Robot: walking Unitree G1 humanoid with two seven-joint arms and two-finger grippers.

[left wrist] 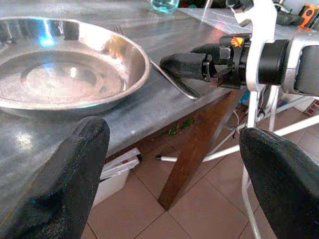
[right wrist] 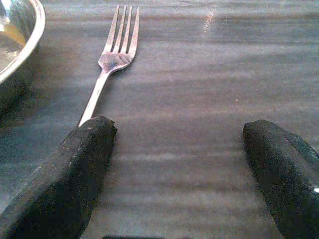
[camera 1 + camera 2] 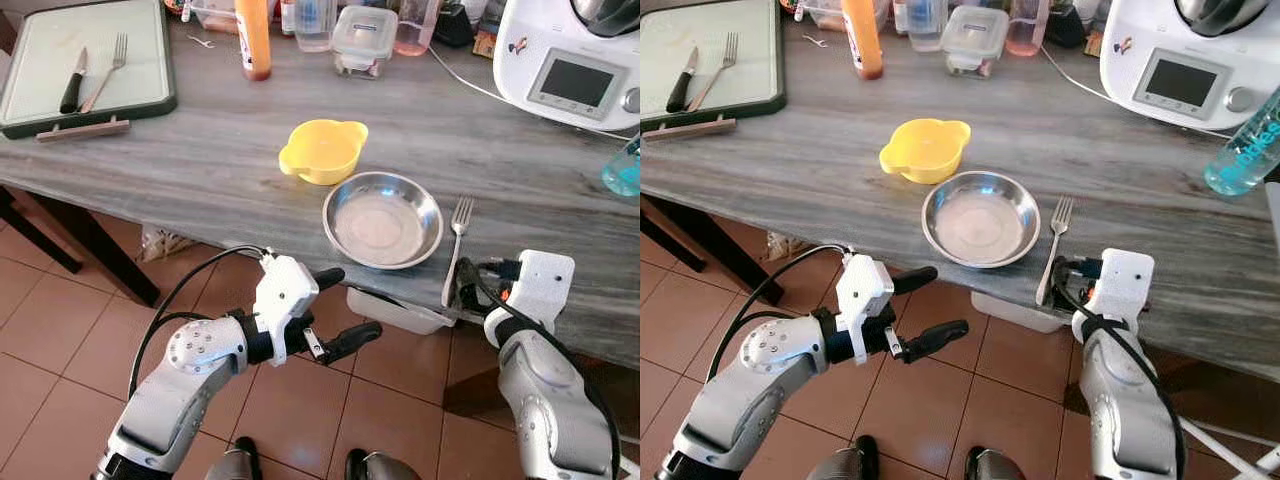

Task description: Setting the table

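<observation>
We see the steel bowl (image 3: pixel 383 219) empty near the table's (image 3: pixel 200 160) front edge, fork (image 3: pixel 456 245) just beside it; yellow bowl (image 3: pixel 322 150) behind. Right gripper (image 2: pixel 177 169) and left gripper (image 3: pixel 338 312) both spread.

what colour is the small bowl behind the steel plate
Yellow; the small bowl shows best in the left eye view.

fork (image 3: pixel 459 240) right of plate (image 3: pixel 383 219) | bowl (image 3: pixel 322 150) behind plate
</observation>
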